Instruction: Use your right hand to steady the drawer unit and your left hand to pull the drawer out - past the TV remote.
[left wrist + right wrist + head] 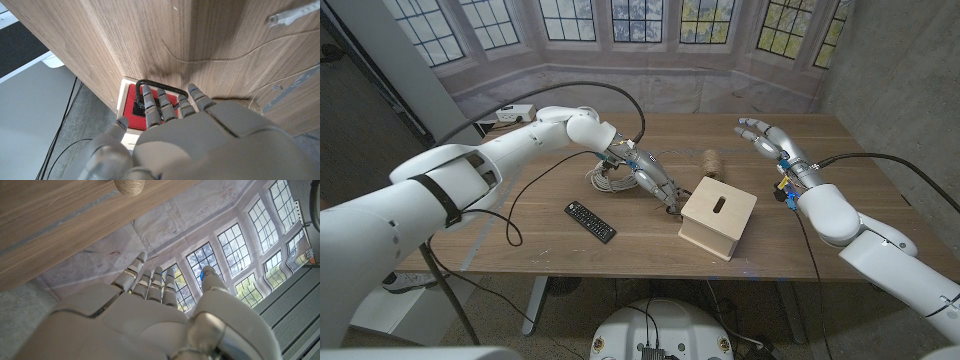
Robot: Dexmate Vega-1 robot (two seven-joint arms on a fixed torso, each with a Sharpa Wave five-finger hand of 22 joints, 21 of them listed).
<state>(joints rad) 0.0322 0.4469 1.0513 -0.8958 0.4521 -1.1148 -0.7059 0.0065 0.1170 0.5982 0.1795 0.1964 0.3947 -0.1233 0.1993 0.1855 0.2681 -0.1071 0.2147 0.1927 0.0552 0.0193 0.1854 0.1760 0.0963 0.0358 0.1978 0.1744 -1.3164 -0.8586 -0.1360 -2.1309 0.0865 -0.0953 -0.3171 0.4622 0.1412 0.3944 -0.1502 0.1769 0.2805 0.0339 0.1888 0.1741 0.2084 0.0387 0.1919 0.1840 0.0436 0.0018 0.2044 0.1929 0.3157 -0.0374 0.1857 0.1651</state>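
On the table (790, 250), the drawer unit (718, 217) stands near the front edge, right of centre. The TV remote (590, 221) lies to its left, well apart. Between them, the left hand (653, 182) reaches the unit's left face, fingers (150, 102) at the drawer handle (162, 84). A coil of cord (607, 177) lies behind the remote, a twine spool (711, 160) behind the unit. The right hand (767, 137) hovers to the right rear, apart from the unit.
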